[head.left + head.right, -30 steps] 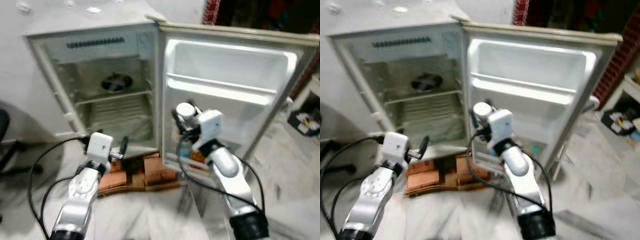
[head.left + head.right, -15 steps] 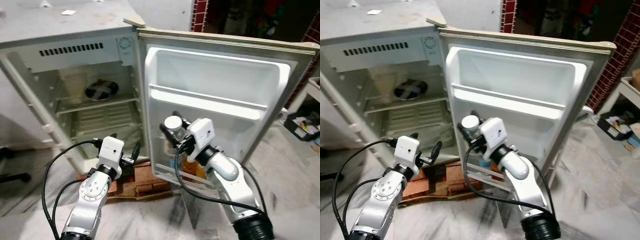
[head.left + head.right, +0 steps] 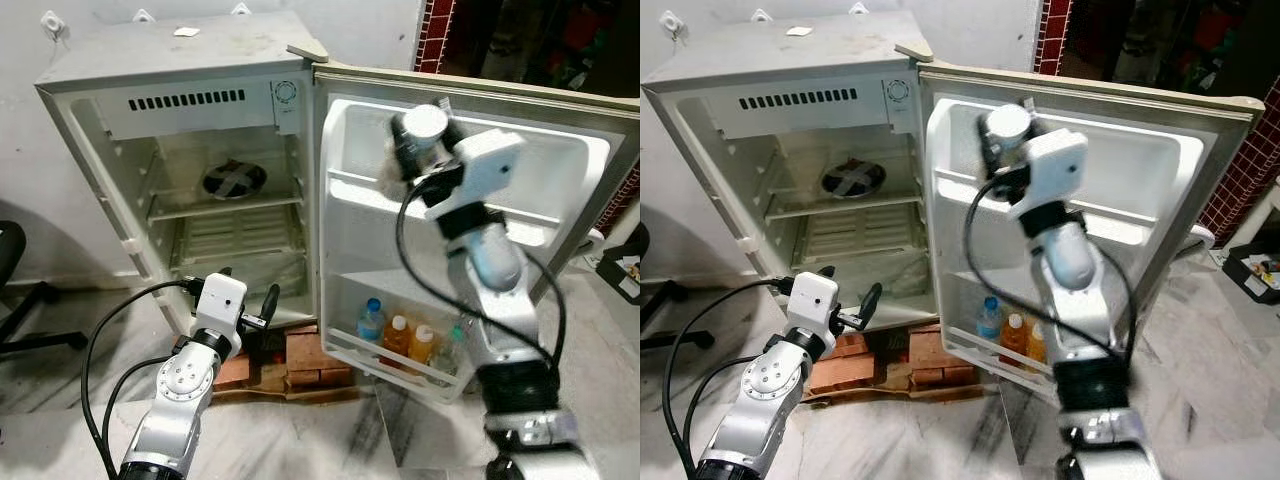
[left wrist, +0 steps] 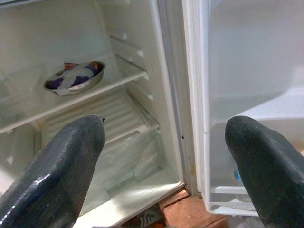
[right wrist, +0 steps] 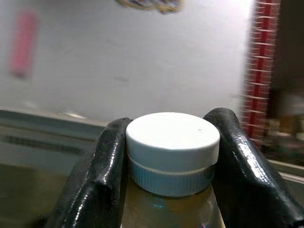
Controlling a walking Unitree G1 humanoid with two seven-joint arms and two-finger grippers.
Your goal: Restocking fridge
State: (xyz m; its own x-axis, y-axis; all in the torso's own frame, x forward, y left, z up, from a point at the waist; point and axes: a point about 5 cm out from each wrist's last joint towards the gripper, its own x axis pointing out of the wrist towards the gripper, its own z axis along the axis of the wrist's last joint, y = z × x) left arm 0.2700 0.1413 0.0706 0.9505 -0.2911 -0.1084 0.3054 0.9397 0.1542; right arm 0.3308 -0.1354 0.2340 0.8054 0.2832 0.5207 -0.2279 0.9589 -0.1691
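The left gripper [image 3: 268,303] hangs low before the open fridge [image 3: 180,60], fingers spread and holding nothing, probably kept clear of the working arm. Inside, a foil-covered bowl [image 4: 73,79] sits near the front of the clear shelf. Further right, the door's bottom rack [image 3: 400,365] carries several bottles [image 3: 398,335] standing upright along its rail. Above them, the right gripper [image 5: 167,156] is raised to the door's upper shelf [image 3: 560,215], its fingers [image 5: 102,175] clenched on a white-capped bottle [image 5: 172,142], gripped just under the cap, likely so it hangs upright for setting down there.
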